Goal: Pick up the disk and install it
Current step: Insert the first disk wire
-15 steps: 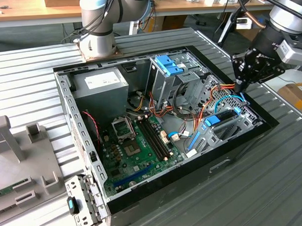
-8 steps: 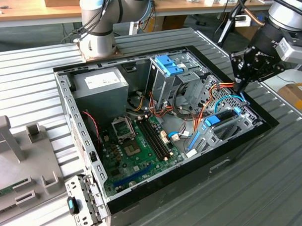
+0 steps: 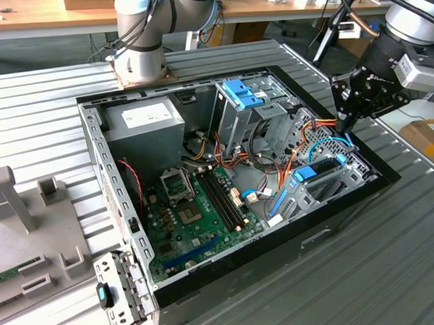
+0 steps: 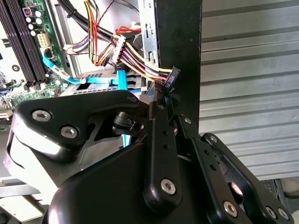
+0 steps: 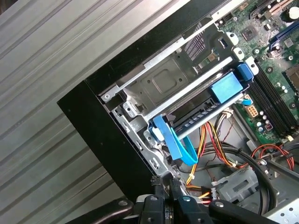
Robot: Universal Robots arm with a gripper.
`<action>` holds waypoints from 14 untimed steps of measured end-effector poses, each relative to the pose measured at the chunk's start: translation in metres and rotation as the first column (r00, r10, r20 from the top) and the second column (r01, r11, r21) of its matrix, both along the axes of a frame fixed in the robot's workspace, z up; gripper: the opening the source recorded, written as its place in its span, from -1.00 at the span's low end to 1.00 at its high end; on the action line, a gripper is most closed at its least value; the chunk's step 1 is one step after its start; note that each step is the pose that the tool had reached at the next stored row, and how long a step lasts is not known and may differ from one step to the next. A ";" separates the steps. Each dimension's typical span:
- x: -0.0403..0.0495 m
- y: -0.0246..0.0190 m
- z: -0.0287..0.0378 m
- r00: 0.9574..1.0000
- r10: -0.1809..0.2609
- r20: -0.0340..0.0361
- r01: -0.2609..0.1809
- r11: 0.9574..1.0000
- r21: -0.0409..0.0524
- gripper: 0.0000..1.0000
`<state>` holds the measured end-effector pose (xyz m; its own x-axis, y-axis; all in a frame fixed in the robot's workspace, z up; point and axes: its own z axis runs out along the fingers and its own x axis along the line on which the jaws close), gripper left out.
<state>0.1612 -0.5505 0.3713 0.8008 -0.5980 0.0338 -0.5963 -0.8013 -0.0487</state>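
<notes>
Grey ribbed table [image 3: 44,118] carries an open computer case [image 3: 228,276], lying on its side with its inside facing up. Green motherboard [image 3: 197,220] is on the case floor, a grey power-supply box [image 3: 144,122] sits in the far corner, and a tall metal cage with a blue latch [image 3: 242,94] stands mid-case.

Disk [image 3: 323,167] lies flat in the low drive bay [image 5: 163,84] at the case's corner, on the exterior view's right. In the first wrist view the disk [image 5: 201,116] sits between the bay's metal rails. Its blue carrier tab [image 5: 228,87] is at the end toward the motherboard. It looks seated inside the bay and is not held by anything.

Pincer [image 3: 344,122] hangs over the case edge just beyond the bay, tips pointing down into the case. In the first wrist view the pincer [image 5: 164,183] is narrow, with its black fingers drawn close together. The second wrist view shows the pincer [image 4: 163,98] beside the black case wall, with a small black connector [image 4: 170,78] at its tips. Whether they touch cannot be told.

Blue data cable [image 5: 180,149] loops from the disk's near end toward the tips. Yellow, red and orange wires [image 4: 103,51] bunch close by.
</notes>
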 end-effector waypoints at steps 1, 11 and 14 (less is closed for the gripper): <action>0.0000 -0.0001 0.0000 1.000 -0.010 0.000 0.010 1.000 0.000 -0.65; -0.0001 -0.0001 -0.0001 0.954 -0.300 0.000 0.300 0.954 0.000 -0.65; -0.0001 -0.0002 -0.0003 0.934 -0.358 0.000 0.358 0.934 0.000 -0.65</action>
<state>0.1611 -0.5507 0.3710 0.5340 -0.8448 0.0339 -0.8434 -0.5351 -0.0487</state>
